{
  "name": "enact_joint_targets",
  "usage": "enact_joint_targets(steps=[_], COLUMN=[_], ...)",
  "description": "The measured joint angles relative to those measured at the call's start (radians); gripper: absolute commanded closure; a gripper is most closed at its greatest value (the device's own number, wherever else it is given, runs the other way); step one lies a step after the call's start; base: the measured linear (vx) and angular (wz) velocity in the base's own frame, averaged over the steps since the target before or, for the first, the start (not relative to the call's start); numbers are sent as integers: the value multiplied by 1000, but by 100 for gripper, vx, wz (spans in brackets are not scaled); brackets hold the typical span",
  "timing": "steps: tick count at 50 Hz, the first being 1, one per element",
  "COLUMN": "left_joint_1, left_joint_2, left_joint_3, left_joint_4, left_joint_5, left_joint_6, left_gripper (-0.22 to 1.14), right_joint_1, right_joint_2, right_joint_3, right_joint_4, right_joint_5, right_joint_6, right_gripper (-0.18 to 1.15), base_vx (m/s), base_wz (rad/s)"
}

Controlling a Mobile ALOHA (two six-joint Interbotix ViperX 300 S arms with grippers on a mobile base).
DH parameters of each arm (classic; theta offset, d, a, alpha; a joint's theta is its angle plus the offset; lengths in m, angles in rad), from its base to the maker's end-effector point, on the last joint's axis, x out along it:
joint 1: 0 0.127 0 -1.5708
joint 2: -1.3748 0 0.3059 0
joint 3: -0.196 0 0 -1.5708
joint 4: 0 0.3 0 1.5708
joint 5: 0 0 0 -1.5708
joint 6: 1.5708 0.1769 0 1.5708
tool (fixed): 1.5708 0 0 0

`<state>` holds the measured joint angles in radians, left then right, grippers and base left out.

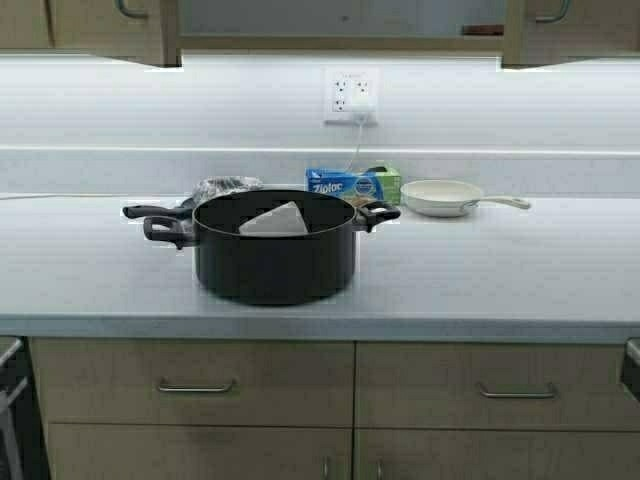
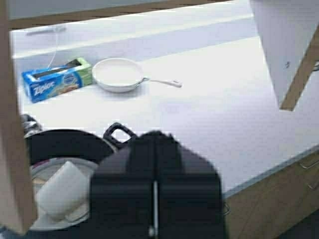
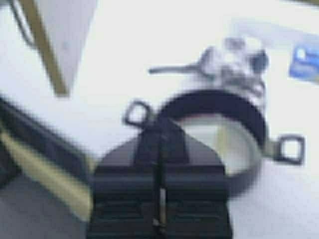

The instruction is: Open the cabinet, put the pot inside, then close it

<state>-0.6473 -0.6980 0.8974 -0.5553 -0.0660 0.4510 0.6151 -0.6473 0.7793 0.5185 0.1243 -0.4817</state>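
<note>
cabinet (image 1: 340, 25) doors swung open | pot (image 1: 274, 247) on counter (image 1: 500, 280), ungrasped | left gripper (image 2: 154, 219) clenched, empty | right gripper (image 3: 158, 209) clenched, empty | risk: loop handles slip, heavy pot tips during lift

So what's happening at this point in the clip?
The cabinet overhead stands open, both doors swung out. The pot sits on the counter, something white inside it, and nothing grips it. The left gripper and right gripper are both shut, raised above the counter over the pot.
</note>
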Motion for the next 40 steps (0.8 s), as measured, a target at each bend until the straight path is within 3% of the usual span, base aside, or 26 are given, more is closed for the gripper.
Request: enact_joint_targets(steps=[14, 30, 40], left_joint_1=[-123, -104, 0], left_joint_2=[383, 670, 779], left_joint_3=[-192, -322, -410], left_joint_4=[2, 2, 0], left_joint_5=[-181, -422, -431], left_joint_6=[-6, -87, -103], left_gripper=[89, 89, 89], right_joint_1=[-5, -95, -143], right_joint_2=[311, 474, 531], right_joint_3=[-192, -370, -417], right_joint_4=[2, 2, 2], right_joint_5=[-170, -170, -140], right_joint_6=[11, 18, 18], right_gripper=[90, 90, 90], base_vx=[-2, 0, 0], base_wz=[2, 0, 0])
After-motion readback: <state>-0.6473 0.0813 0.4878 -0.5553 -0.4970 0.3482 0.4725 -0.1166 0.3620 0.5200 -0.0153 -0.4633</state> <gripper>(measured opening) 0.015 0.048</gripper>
